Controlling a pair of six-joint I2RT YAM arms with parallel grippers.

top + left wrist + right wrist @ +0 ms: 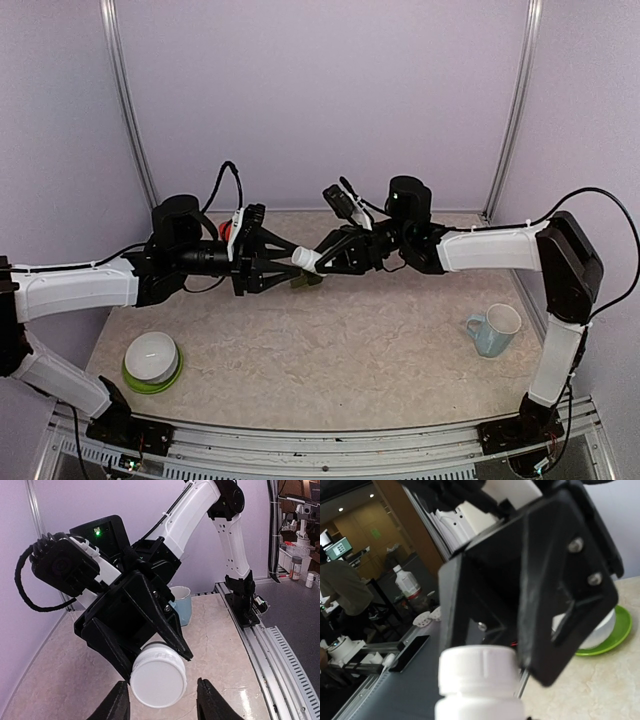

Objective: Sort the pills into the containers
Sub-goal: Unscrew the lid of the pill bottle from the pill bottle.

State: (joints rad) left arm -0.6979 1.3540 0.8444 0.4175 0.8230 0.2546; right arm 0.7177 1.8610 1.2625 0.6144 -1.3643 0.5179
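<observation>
Holding bottle, right gripper, mug near edge

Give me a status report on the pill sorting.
Right end effector shut on white bottle. Left end effector open, astride its cap. Containers below on table, partly hidden. Nothing in the way.

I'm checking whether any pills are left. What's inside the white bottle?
Nothing inside shows: the white bottle is opaque and its cap is on, covering the mouth. The right gripper holds it in mid-air, and the left gripper straddles the cap.
</observation>
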